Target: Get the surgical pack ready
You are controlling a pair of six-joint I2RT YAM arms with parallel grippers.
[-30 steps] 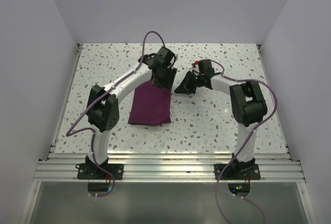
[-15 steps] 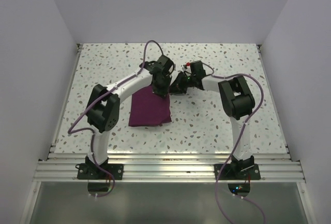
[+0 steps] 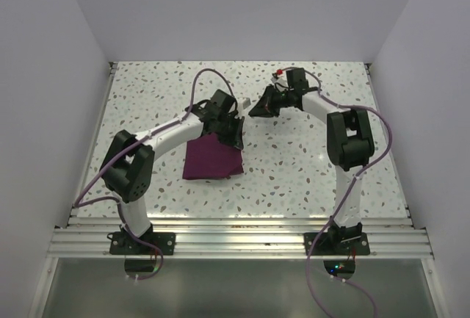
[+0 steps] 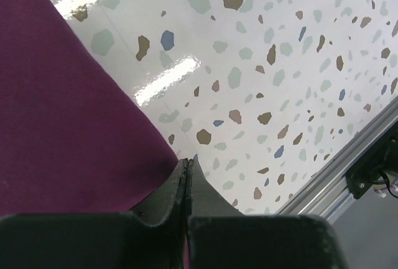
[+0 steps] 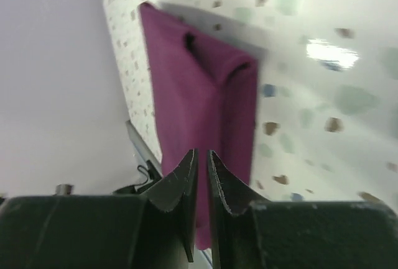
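The surgical pack (image 3: 211, 161) lies as a folded plum bundle on the table (image 3: 308, 164), left of centre and in front of the left arm's base. The left gripper (image 3: 236, 133) is at the bundle's far right corner with its jaws pressed fully together against the cloth edge. The bundle spreads away to the left of its fingertips. Whether a fold is caught between them cannot be confirmed. The right gripper (image 3: 257, 107) hangs apart from the pack, farther back and to the right, all but closed and holding nothing. The left arm is plainly the nearer. The bundle's long axis appears to run near to far, but the left wrist covers its far end. No tray, instruments or gauze show in any view. The right wrist view is blurred.
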